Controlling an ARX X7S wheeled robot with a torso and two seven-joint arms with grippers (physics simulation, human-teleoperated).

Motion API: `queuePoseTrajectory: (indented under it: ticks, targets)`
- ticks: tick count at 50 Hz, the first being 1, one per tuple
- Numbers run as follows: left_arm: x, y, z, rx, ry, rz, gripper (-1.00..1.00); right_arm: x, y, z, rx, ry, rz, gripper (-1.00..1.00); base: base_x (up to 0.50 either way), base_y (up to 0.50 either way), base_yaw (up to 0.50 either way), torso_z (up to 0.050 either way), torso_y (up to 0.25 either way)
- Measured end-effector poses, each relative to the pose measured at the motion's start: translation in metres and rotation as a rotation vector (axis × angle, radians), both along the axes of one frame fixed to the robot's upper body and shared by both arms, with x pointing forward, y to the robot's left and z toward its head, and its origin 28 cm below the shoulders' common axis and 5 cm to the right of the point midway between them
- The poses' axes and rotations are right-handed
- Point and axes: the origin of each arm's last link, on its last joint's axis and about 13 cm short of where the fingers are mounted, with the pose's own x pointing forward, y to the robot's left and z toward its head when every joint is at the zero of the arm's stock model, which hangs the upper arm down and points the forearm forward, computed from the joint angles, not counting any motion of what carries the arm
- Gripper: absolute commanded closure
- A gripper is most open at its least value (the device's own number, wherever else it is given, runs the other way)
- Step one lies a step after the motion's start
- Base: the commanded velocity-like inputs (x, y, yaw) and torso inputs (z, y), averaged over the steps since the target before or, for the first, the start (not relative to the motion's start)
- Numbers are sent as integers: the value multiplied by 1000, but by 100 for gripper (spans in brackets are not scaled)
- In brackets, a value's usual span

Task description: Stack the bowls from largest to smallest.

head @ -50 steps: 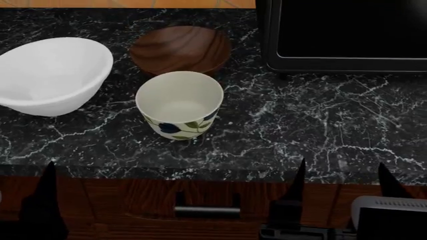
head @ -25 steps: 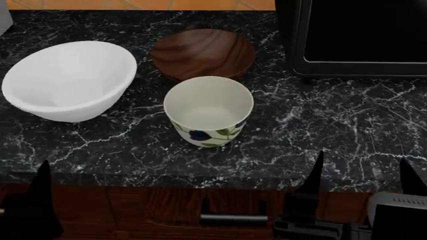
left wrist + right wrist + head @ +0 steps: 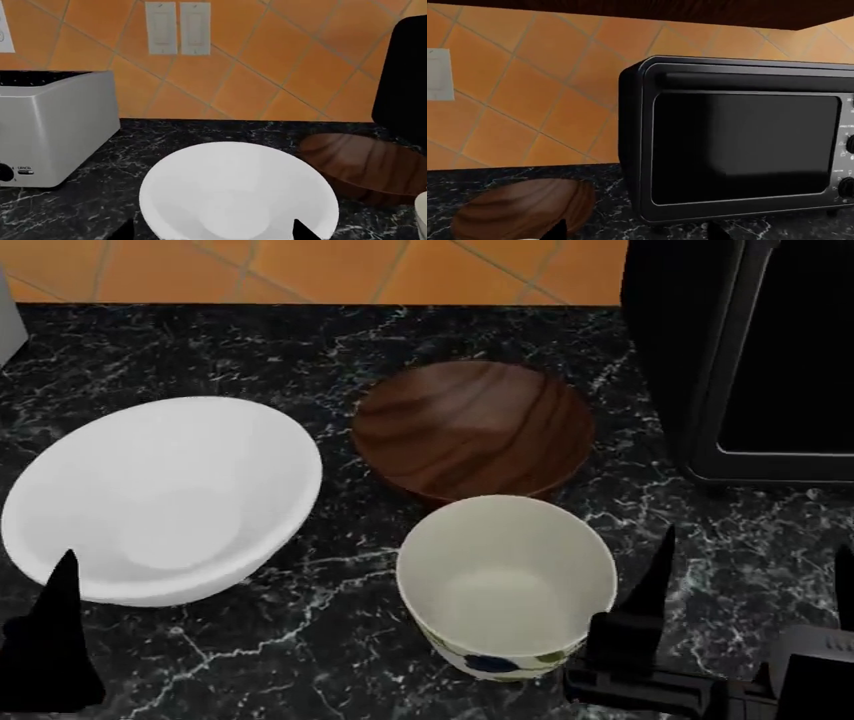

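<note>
Three bowls stand on the black marble counter (image 3: 267, 340). The large white bowl (image 3: 160, 500) is at the left. The dark wood-grain bowl (image 3: 474, 430) is behind and right of it. The small cream bowl with leaf prints (image 3: 507, 580) is nearest, in front of the wood one. My left gripper (image 3: 212, 231) is open and empty, its fingertips either side of the white bowl's (image 3: 233, 195) near rim; one finger (image 3: 56, 640) shows in the head view. My right gripper (image 3: 747, 585) is open and empty, just right of the cream bowl. In the right wrist view it (image 3: 637, 232) faces the black oven, with the wood bowl (image 3: 520, 212) off to the left.
A black countertop oven (image 3: 761, 360) stands at the back right, close to the wood bowl; it fills much of the right wrist view (image 3: 740, 145). A silver toaster (image 3: 53, 125) stands left of the white bowl. An orange tiled wall with switches (image 3: 179, 27) runs behind.
The head view has moved in over the counter: the bowls look larger and sit lower and further right, and the counter's front edge and drawer have left the picture. Both grippers stay open.
</note>
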Motion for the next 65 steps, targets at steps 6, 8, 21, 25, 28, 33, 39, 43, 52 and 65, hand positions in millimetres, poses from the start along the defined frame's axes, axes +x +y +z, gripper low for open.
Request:
queuePoseTrajectory:
  ticks: [6,8,21,25,28,33,39,43,52,65]
  targets:
    - [0,1,2,-1,-1,3,-100,-1,1,0,-16,0,-1,-100,481,352,0,0,3]
    - [0,2,2,0,0,6,-100,-1,1,1,-21,0,1,-100,467,377,0,0,0]
    - [-1,3,4,3,4,14,-100,-3,2,4,-31,-3,7,-100,435,413,0,0,1]
    - [-1,4,4,6,6,20,-100,-3,3,4,-28,-5,13,-100,455,220,0,0,2]
    - [-1,4,4,8,7,19,-100,-4,3,4,-26,-6,14,-100,453,117,0,0,0]
    - [-2,4,5,11,9,17,-100,-4,3,5,-17,13,29,-100,14,0,0,0,3]
    - [-2,3,5,12,14,12,-100,-3,-1,8,-26,49,20,-100,0,0,0,0,0]
    - [-2,3,4,10,21,8,-100,1,-5,10,-27,78,6,-100,0,0,0,0,0]
    - [-2,4,5,4,29,13,-100,20,-23,21,-28,165,-7,-100,0,0,0,0,0]
    - [-2,5,6,-6,33,20,-100,53,-53,33,-33,295,-60,-100,0,0,0,0,0]
